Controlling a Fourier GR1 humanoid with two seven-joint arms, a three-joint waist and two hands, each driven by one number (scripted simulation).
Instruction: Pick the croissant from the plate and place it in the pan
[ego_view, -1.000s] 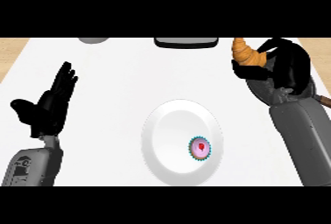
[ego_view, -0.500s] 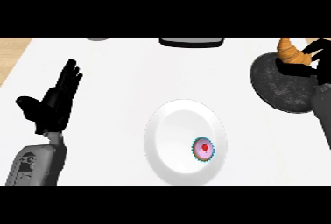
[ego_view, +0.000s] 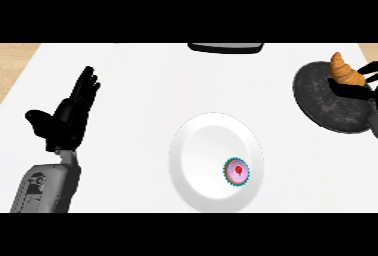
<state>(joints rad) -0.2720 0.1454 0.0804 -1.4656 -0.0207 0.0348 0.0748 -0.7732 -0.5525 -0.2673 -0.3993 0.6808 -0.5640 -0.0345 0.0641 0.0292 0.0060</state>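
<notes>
Nearest on the white table (ego_view: 133, 70) lay the plate (ego_view: 210, 145), with a small cupcake (ego_view: 238, 172) on its near right part, and to its left the left hand (ego_view: 68, 116) rested with fingers straight and spread. Farther right, over the dark pan (ego_view: 325, 97), the right hand (ego_view: 354, 91) pinched the croissant (ego_view: 343, 70) from the right; most of that hand was cut off by the edge. The croissant stood nearly upright, its tapered tip pointing far and slightly left.
</notes>
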